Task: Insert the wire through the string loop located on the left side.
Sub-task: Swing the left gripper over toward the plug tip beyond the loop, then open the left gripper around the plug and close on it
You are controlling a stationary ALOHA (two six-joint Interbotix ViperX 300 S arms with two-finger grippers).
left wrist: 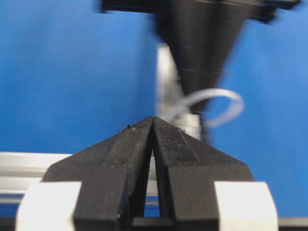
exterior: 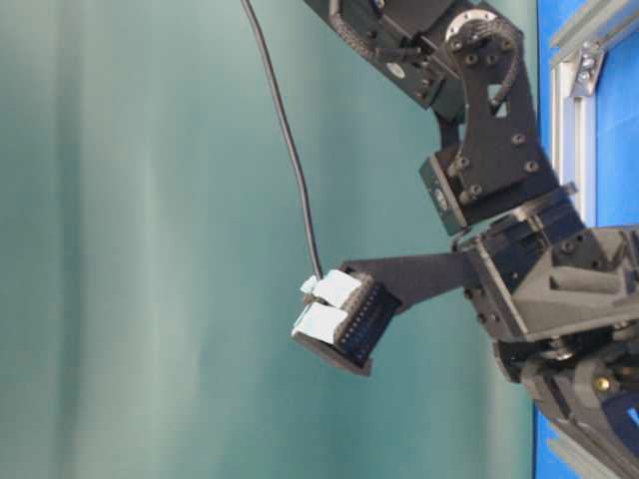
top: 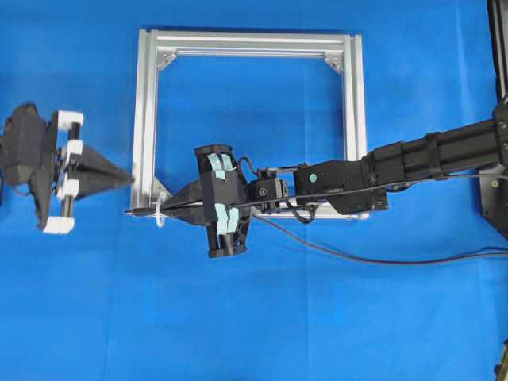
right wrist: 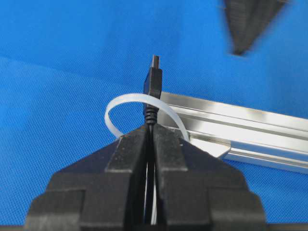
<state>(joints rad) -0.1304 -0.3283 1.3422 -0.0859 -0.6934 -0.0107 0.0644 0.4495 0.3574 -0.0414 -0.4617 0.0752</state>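
Two grippers: right gripper clamped on the wire just behind its plug; left gripper pressed together, holding nothing, just outside the silver frame.
Wire position: plug tip pokes through the string loop at the frame's lower-left corner.
Risk: the limp loop could snag or slip off the plug.
Cause: the left gripper must part its fingers before taking the tip.

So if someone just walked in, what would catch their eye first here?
Probably the right gripper, shut on the wire, whose plug pokes up through the string loop at the silver frame lower-left corner. Then the left gripper, shut and empty, pointing at that corner from the left.
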